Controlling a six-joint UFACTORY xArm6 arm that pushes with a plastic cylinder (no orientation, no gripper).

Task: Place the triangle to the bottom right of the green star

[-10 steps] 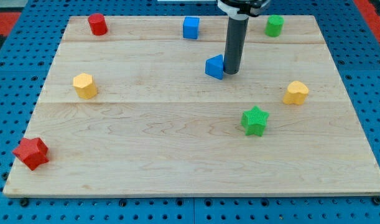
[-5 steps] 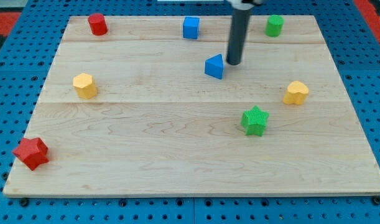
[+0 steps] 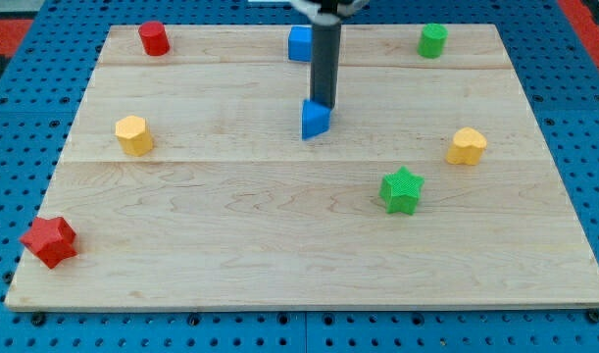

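The blue triangle (image 3: 316, 120) lies near the middle of the wooden board (image 3: 279, 245), up and to the left of the green star (image 3: 402, 190). My tip (image 3: 322, 104) is at the triangle's top edge, touching or nearly touching it. The rod rises from there toward the view's top.
A blue cube (image 3: 299, 43) sits behind the rod at the top. A green cylinder (image 3: 432, 40) is at top right, a red cylinder (image 3: 154, 38) at top left. A yellow heart (image 3: 467, 146) is right, a yellow hexagon (image 3: 133, 135) left, a red star (image 3: 49, 241) at bottom left.
My tip has moved from the triangle's right side to its top edge, going left. The blue triangle has shifted left and slightly down.
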